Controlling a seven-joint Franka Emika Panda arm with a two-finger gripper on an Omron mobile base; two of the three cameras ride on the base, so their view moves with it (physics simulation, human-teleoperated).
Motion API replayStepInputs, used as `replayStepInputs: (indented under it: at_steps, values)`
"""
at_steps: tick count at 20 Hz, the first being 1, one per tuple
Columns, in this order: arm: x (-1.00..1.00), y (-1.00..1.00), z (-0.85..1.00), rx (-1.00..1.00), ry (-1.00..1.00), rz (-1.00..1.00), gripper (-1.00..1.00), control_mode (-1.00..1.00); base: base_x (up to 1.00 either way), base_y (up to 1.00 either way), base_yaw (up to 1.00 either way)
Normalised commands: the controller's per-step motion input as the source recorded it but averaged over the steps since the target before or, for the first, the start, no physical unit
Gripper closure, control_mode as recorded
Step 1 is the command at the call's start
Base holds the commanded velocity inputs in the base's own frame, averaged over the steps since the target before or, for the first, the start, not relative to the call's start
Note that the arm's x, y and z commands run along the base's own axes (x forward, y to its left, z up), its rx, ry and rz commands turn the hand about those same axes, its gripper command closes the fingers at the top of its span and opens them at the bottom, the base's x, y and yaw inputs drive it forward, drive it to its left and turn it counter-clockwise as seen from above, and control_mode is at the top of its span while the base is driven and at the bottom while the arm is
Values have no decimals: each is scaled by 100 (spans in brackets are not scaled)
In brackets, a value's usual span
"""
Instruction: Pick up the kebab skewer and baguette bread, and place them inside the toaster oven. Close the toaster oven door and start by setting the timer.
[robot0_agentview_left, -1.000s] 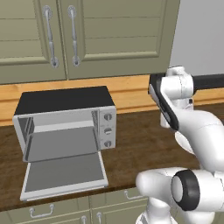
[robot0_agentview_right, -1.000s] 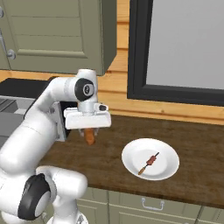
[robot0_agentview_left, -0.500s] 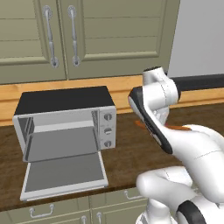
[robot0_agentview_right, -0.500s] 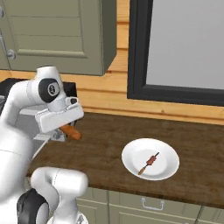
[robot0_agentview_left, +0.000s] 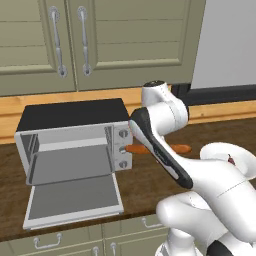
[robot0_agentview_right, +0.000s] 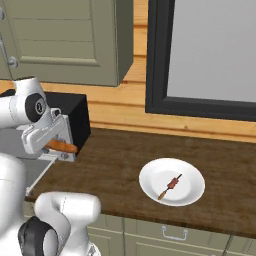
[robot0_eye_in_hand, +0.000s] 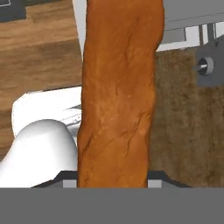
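My gripper (robot0_agentview_right: 54, 145) is shut on the baguette bread (robot0_agentview_right: 64, 147), an orange-brown loaf held level above the counter. In the left base view the baguette bread (robot0_agentview_left: 181, 148) sticks out on both sides of my forearm, its left end close to the knob panel of the toaster oven (robot0_agentview_left: 70, 116). The toaster oven door (robot0_agentview_left: 75, 200) hangs open, lying flat in front of the empty cavity. In the hand view the baguette bread (robot0_eye_in_hand: 120, 96) runs up the middle between the fingertips. The kebab skewer (robot0_agentview_right: 170, 186) lies on a white plate (robot0_agentview_right: 192, 175) at the right.
Three round knobs (robot0_agentview_left: 122, 148) sit on the oven's right panel; one knob (robot0_eye_in_hand: 204, 65) appears at the hand view's right edge. Upper cabinets (robot0_agentview_left: 100, 40) hang above the oven. Bare dark wood counter (robot0_agentview_right: 115, 160) lies between oven and plate.
The arm has swung left from above the counter near the plate toward the toaster oven's right side, carrying the baguette. The skewer and plate have stayed put.
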Motion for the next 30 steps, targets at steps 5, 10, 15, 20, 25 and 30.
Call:
replayStepInputs:
  at_steps: [5, 10, 15, 20, 25, 30]
  values:
    - [22, 100, -8, 0, -2, 40, 100, -100, 0, 0, 0]
    - [37, 99, -17, 0, 0, 39, 100, -100, 0, 0, 0]
    - [23, 84, -15, 3, -11, 9, 100, -100, 0, 0, 0]
    - [2, 72, 0, 3, -23, -10, 100, -100, 0, 0, 0]
    - [39, 11, 0, 9, -21, -1, 100, -100, 0, 0, 0]
    - [21, 20, -8, 7, -23, -3, 100, -100, 0, 0, 0]
